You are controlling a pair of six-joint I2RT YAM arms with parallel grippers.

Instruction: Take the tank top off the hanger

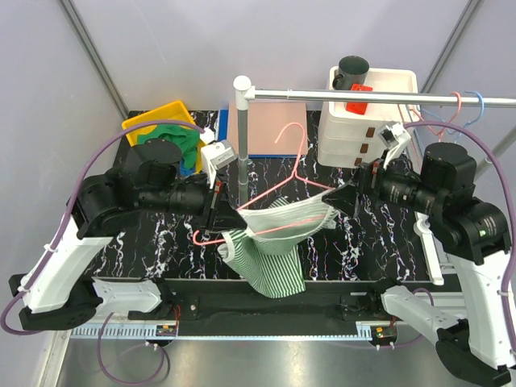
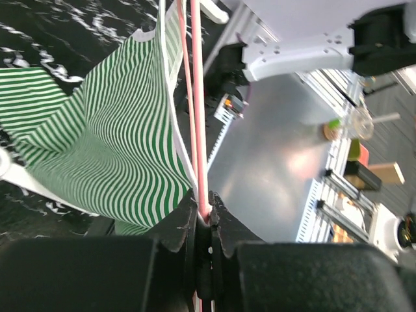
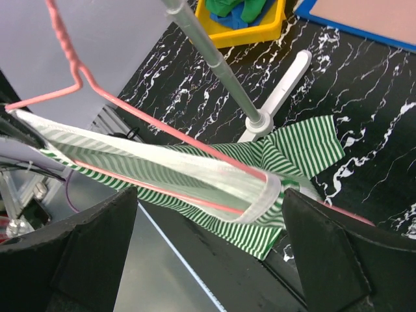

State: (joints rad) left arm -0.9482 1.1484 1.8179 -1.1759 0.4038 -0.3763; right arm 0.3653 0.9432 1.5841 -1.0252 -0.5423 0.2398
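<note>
My left gripper [image 2: 203, 207] is clenched on the pink hanger [image 2: 197, 97], whose long axis runs across toward my released right gripper [image 3: 209, 195], the tank top [image 3: 195, 168] stretched just ahead of it.

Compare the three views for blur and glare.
Top external: even light, sharp throughout. Left wrist: left fingers dark and soft, glare on the metal sheet. Right wrist: right fingers blurred, tank top crisp.

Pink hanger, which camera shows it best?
Top external: nearly the whole pink hanger shows, hook to bottom bar, carrying the tank top. Left wrist shows only a stretch of wire clamped in the left pincer. Right wrist shows the twisted neck and one shoulder.
</note>
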